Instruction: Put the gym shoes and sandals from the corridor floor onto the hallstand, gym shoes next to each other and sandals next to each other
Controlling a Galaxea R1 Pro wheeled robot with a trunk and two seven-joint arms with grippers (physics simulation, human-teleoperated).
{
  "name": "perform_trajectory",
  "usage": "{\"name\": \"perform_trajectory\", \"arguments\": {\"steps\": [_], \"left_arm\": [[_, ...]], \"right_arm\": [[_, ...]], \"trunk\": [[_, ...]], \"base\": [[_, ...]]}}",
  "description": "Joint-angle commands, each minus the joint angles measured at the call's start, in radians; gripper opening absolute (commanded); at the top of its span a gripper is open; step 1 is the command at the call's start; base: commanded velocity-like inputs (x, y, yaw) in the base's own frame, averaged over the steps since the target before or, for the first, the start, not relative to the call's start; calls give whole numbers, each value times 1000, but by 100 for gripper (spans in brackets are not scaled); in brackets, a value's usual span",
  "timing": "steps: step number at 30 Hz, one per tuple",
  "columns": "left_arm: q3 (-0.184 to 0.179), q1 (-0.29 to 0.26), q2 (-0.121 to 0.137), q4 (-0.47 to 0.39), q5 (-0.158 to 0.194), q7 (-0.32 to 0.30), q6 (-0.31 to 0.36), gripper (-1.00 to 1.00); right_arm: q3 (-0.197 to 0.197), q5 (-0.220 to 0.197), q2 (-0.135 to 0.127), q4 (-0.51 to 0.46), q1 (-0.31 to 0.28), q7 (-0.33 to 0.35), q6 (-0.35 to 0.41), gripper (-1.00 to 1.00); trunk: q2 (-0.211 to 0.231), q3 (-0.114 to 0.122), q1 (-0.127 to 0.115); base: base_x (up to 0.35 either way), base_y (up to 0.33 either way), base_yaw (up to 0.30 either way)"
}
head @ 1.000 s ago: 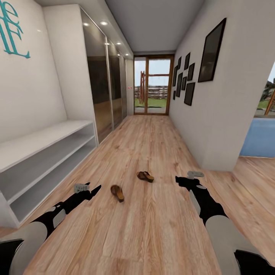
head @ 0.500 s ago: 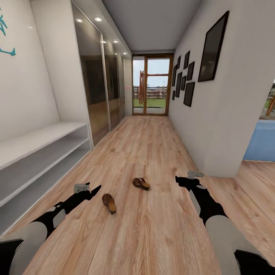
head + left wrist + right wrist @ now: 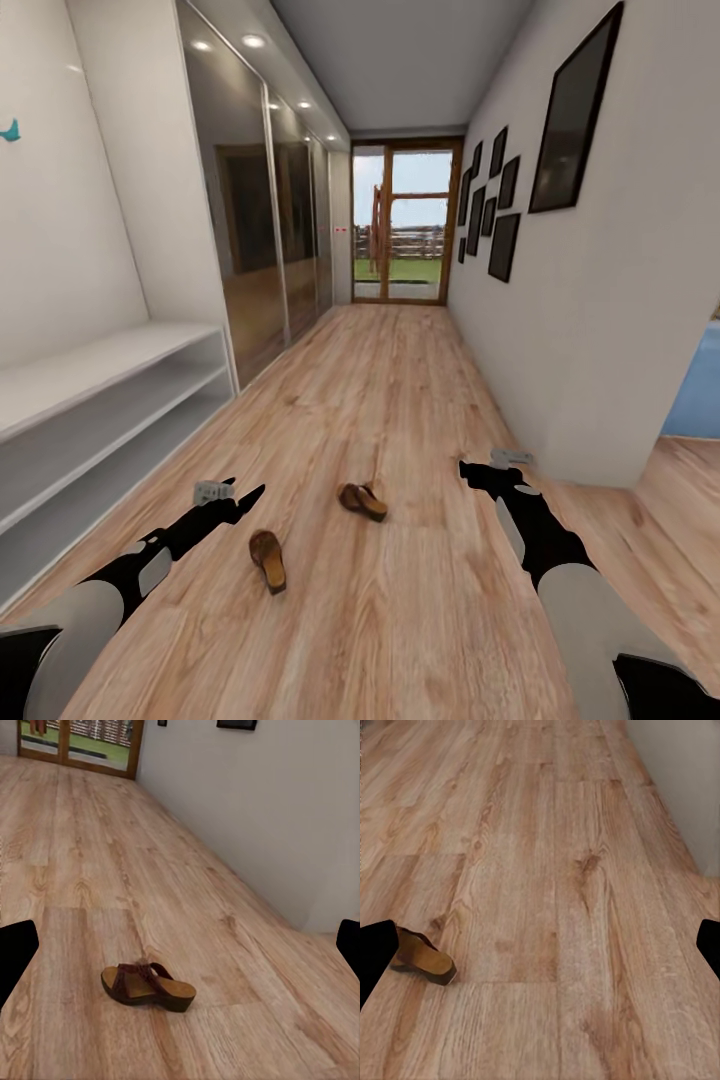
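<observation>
Two brown sandals lie apart on the corridor floor (image 3: 400, 400): one sandal (image 3: 362, 502) midway between my arms, the other sandal (image 3: 268, 560) nearer and just right of my left gripper (image 3: 252, 492). My right gripper (image 3: 466, 469) hovers above the planks, right of the farther sandal. The left wrist view looks at a strapped sandal (image 3: 147, 986) ahead of the left gripper (image 3: 180, 945), whose fingers stand wide apart and empty. In the right wrist view a sandal (image 3: 426, 958) shows beside one finger of the open right gripper (image 3: 540, 949). The gym shoes are out of view.
A long low white bench (image 3: 90, 400) with two open shelf levels runs along the left wall, then mirrored wardrobe doors (image 3: 265, 230). Framed pictures (image 3: 495, 215) hang on the right wall, whose corner (image 3: 600, 470) juts out near my right arm. A glass door (image 3: 400, 225) ends the corridor.
The camera has moved forward along the corridor, so the sandals sit lower and closer in the picture and the bench has slid left. Both arms hold the same pose.
</observation>
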Motion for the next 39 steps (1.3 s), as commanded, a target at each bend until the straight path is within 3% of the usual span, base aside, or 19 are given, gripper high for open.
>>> {"name": "perform_trajectory", "arguments": {"steps": [1,15,39], "left_arm": [[8,-1,0,2,-5,-5,-3,100],[7,-1,0,3,-5,-5,-3,100],[8,-1,0,3,-5,-7,-3,100]], "right_arm": [[-2,8,0,-2,0,0,6,100],[-2,8,0,-1,0,0,6,100],[-2,6,0,-2,0,0,6,100]], "trunk": [[0,-1,0],[0,-1,0],[0,-1,0]], "base": [[307,-188,117],[281,-177,198],[12,-8,245]]}}
